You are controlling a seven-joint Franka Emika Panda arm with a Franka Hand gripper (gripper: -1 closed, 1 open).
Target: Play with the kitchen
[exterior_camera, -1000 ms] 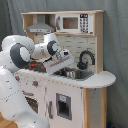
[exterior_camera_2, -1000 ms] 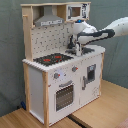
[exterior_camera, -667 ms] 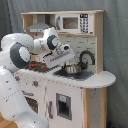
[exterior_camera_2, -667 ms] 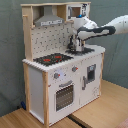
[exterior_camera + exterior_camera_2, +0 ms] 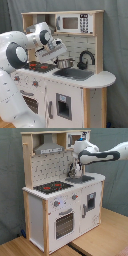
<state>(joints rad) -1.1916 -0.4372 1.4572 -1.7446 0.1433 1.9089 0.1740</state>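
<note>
The toy kitchen (image 5: 95,95) (image 5: 37,213) is white and light wood, with a black red-ringed stovetop (image 5: 37,66) (image 5: 52,187), a sink (image 5: 75,73) (image 5: 82,178) and a black faucet (image 5: 85,59). My gripper (image 5: 60,58) (image 5: 75,166) hangs over the counter between stovetop and sink, in front of the tile-patterned back (image 5: 50,165). It is shut on a small metal pot (image 5: 64,63) (image 5: 75,172), held just above the sink's edge. The oven door (image 5: 62,223) is closed, with knobs (image 5: 56,204) above it.
A toy microwave (image 5: 75,22) sits on the upper shelf behind my wrist. The grey hood (image 5: 48,148) overhangs the stovetop. My arm (image 5: 102,155) comes in from the second exterior view's right. The kitchen stands on a wooden table (image 5: 107,235).
My gripper has risen from low over the sink and shifted toward the stovetop, carrying the small pot up with it.
</note>
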